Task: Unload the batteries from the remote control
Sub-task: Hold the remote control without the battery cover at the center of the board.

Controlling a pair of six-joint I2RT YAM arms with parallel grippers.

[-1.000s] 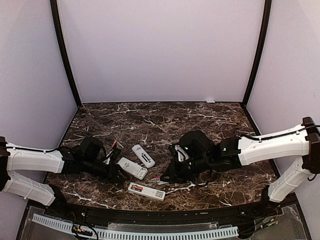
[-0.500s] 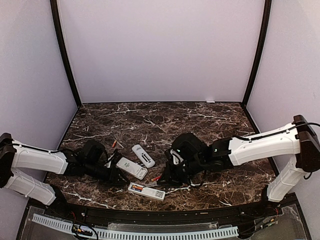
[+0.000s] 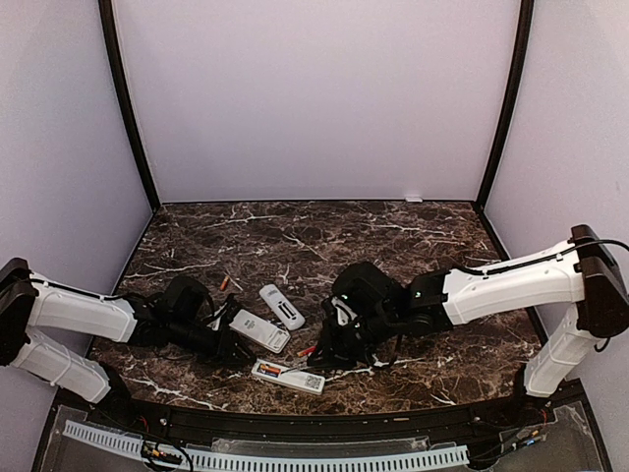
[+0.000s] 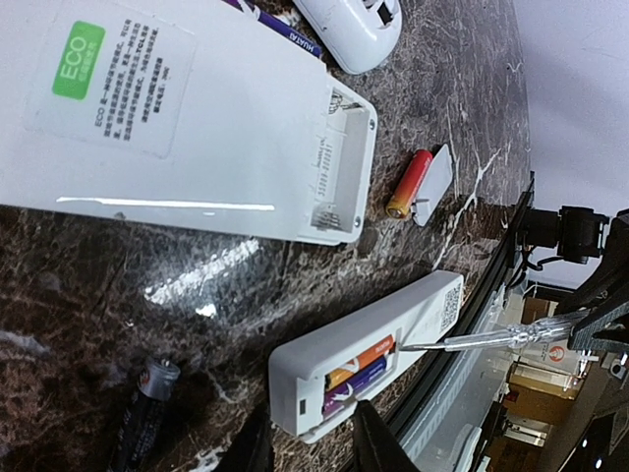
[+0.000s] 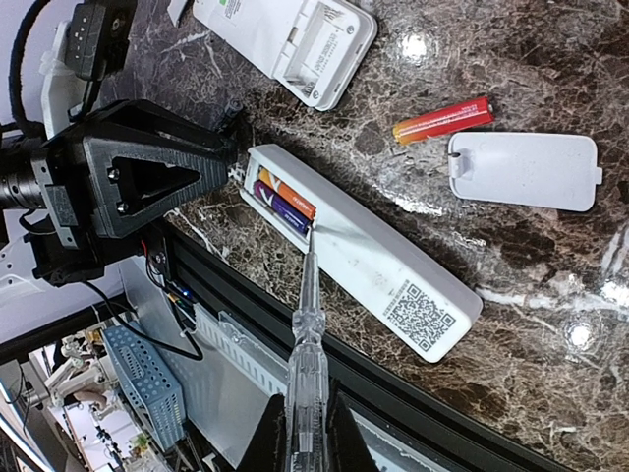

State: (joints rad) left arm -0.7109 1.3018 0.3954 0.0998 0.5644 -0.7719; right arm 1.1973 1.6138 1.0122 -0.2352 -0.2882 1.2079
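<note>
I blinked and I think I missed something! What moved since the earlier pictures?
The right gripper swung left, carrying the screwdriver towards the near remote; its tip now sits at the batteries inside. The left gripper shifted slightly, by that remote's end. That remote, the other two remotes, the loose red battery and the cover stayed put.

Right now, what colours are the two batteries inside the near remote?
Batteries: one orange, one purple; clearest in right wrist view.
</note>
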